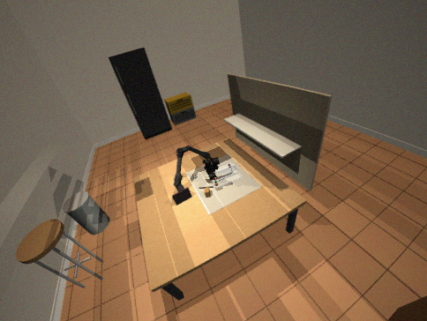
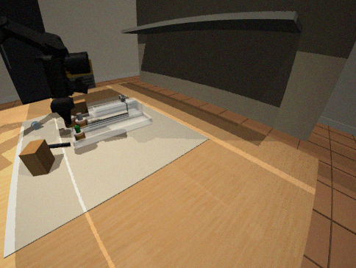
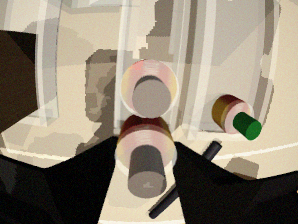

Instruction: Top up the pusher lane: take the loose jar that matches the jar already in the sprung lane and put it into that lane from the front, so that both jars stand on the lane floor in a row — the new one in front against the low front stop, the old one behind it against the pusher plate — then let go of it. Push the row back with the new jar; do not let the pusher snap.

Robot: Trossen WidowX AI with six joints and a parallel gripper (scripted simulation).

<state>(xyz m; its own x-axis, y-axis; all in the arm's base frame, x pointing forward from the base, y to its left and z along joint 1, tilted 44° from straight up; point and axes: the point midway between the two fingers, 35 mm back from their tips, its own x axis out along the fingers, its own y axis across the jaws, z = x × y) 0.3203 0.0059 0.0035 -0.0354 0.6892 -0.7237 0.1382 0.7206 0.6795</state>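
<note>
My gripper is shut on a jar with a grey cap, which tilts in the wrist view. This jar is at the front end of the middle lane, close against the lane jar; whether they touch, and its height above the floor, cannot be told. The lane jar, also grey-capped, stands in the clear sprung lane behind the held one. A jar with a green cap is at the front of the neighbouring lane. The low front stop is mostly hidden by the held jar and fingers.
A dark rod lies in front of the lanes. A wooden block stands on the pale mat. A brown block is on the lanes' other side. A small bluish object lies farther left.
</note>
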